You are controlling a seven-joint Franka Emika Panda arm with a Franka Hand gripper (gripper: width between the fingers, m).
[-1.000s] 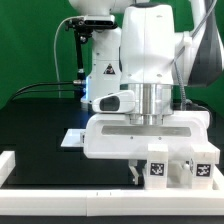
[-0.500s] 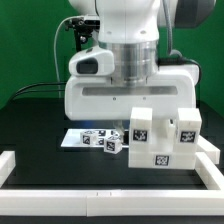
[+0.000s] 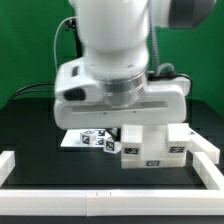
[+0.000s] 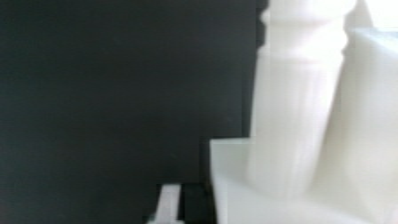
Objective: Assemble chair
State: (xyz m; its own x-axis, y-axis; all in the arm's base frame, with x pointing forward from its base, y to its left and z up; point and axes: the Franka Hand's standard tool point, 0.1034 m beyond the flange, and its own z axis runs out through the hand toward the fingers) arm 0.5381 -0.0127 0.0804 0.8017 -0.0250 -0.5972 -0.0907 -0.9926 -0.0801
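A white chair part is held tilted above the black table [image 3: 30, 130], beside the marker board [image 3: 72, 138], toward the exterior view's right. I see the gripper [image 3: 122, 116] low over the table, jaws closed tight on the part.

A: Where is room beside the chair [image 3: 150, 147]?
B: Bare table [image 3: 40, 163] at seven o'clock, as far as the rails [image 3: 100, 203].
A: And in the way?
B: The marker board [image 3: 70, 140] at nine, a rail near at three, the arm [image 3: 115, 50] hanging over twelve.
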